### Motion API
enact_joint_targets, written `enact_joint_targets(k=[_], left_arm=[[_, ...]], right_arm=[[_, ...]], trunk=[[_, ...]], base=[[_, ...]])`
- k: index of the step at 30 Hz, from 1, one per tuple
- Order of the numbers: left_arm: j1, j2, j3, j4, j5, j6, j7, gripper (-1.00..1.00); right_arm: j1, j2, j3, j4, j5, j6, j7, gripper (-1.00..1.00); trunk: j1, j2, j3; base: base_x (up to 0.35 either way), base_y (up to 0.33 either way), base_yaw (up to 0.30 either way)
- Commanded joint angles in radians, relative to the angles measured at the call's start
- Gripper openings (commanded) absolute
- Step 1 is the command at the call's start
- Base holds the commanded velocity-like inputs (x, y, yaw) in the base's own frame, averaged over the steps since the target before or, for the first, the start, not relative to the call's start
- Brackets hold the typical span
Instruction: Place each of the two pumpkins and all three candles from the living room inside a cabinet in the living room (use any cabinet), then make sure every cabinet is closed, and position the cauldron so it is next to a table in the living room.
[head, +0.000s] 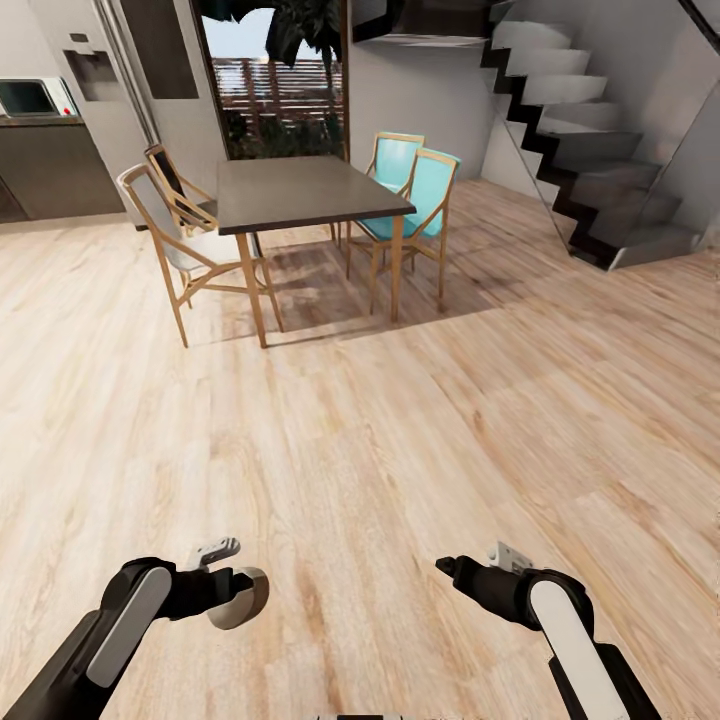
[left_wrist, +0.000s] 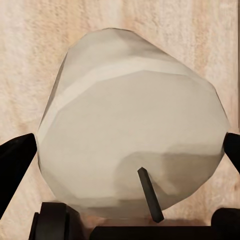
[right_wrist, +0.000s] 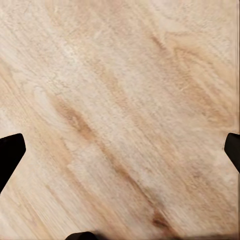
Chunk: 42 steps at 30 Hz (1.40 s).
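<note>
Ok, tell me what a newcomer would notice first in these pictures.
First the dark table across the wood floor, with two teal chairs on its right and two pale ones on its left. Then the candle, a pale stub with a dark wick, gripped in the left hand. The right hand is empty and open over the floor.

The pale beige-grey stubby candle (left_wrist: 130, 130) looks waxy, matt and faceted. Below it, the light wood-plank floor (head: 360, 440) shows grain with a faint sheen. At twelve o'clock, the dark slab-topped table (head: 300, 190) looks smooth and matt on wooden legs.
</note>
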<state>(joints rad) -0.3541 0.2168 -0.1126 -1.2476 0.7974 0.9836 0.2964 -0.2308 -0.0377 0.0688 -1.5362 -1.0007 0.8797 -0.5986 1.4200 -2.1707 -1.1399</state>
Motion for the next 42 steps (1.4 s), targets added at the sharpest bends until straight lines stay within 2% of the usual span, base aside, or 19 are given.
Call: enact_joint_targets(k=[1, 29, 42], left_arm=[[0.000, 0.001, -0.002, -0.001, 0.011, 0.001, 0.010, -1.00], [0.000, 0.001, -0.004, -0.003, 0.011, 0.001, 0.010, -1.00], [0.000, 0.001, -0.003, -0.003, 0.010, 0.001, 0.010, -1.00]], right_arm=[[-0.001, -0.001, 0.002, -0.001, -0.009, 0.001, -0.010, 1.00], [-0.001, -0.001, 0.002, -0.001, -0.009, -0.001, -0.012, 1.00], [-0.001, -0.001, 0.002, -0.001, -0.009, 0.000, -0.012, 1.00]], trunk=[[0.000, 0.000, -0.001], [0.000, 0.000, -0.001], [0.000, 0.000, -0.001]], base=[[-0.056, 0.000, -0.226], [-0.014, 0.000, -0.275], [0.229, 0.117, -0.280]])
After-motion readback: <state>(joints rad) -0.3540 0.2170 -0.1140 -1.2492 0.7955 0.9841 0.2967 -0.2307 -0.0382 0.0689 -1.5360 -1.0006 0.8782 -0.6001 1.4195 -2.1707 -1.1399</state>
